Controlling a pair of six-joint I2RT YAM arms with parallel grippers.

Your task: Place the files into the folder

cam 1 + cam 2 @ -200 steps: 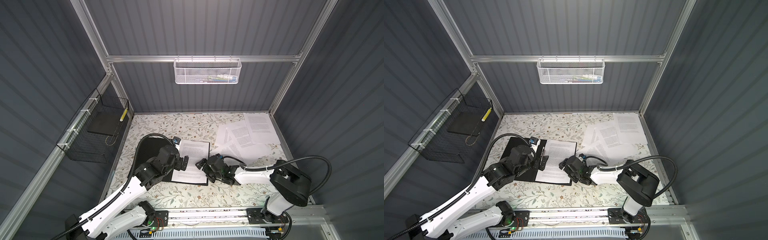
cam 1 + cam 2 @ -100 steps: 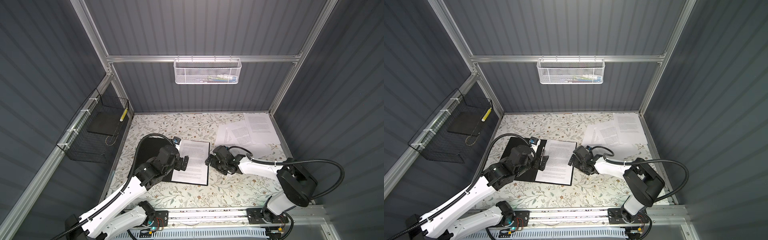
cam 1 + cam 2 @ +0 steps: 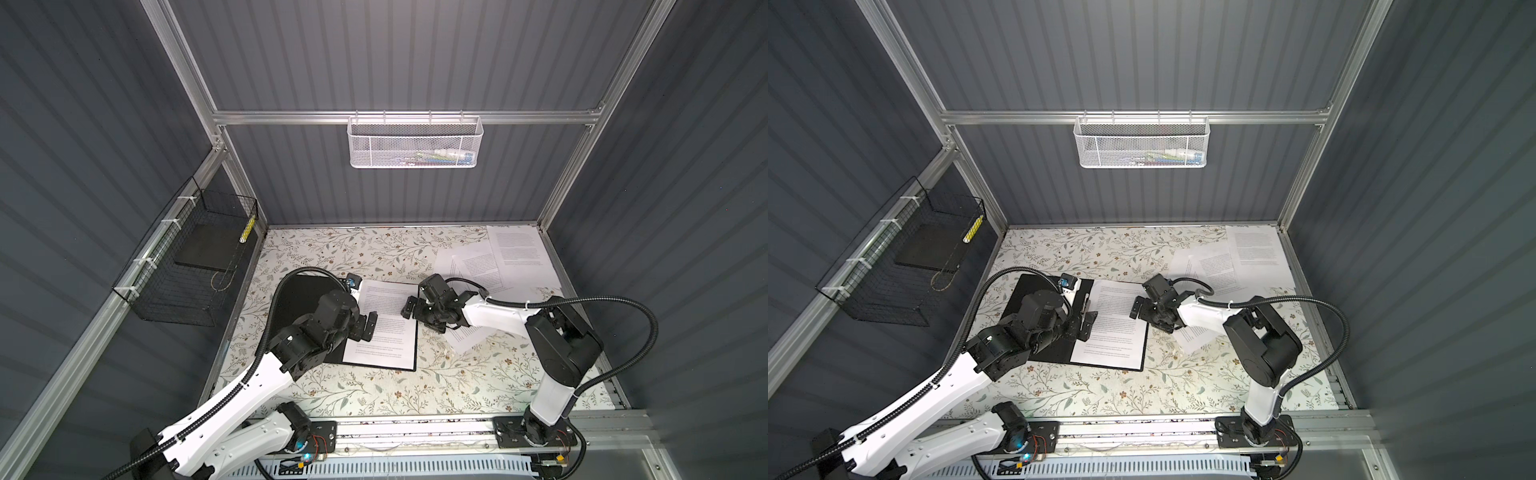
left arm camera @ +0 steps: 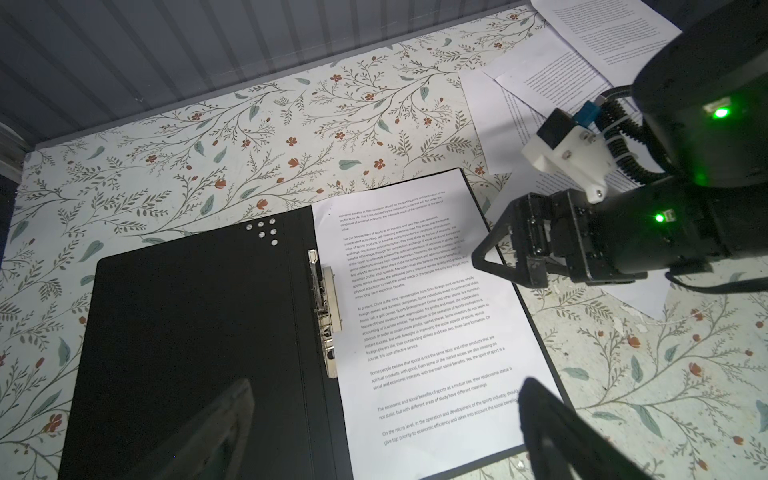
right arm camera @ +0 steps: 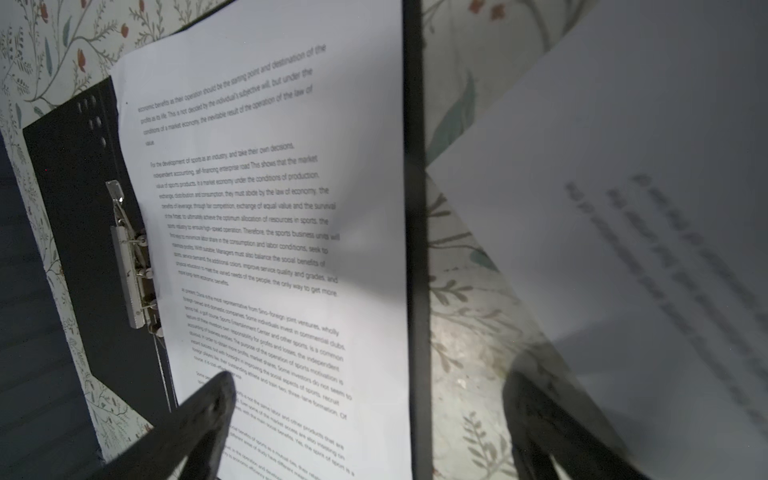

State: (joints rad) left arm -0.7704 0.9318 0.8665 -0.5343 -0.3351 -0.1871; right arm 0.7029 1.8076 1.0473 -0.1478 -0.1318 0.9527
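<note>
The folder [image 3: 299, 291] [image 3: 1034, 286] lies open at centre-left of the table, black inside up, with a metal clip [image 4: 326, 303] [image 5: 133, 266] at its spine. One of the files [image 3: 386, 328] [image 4: 415, 291] [image 5: 266, 199] lies on its right half. Other files [image 3: 515, 249] [image 3: 1256, 245] are spread at the back right, and one sheet [image 3: 465, 336] [image 5: 623, 208] lies under my right forearm. My left gripper [image 3: 365, 328] [image 3: 1084, 328] [image 4: 386, 386] hangs open over the spine and the sheet. My right gripper [image 3: 419, 318] [image 3: 1150, 319] [image 5: 370, 376] is open, astride the folder's right edge.
A black wire basket [image 3: 195, 257] with a dark slab hangs on the left wall. A white mesh basket [image 3: 415, 141] hangs on the back wall. The arms' rail [image 3: 415, 428] runs along the front edge of the flowered table [image 3: 353, 249].
My right forearm has swung from the front toward the back, and its gripper has shifted slightly back along the folder's right edge. The left arm has stayed still.
</note>
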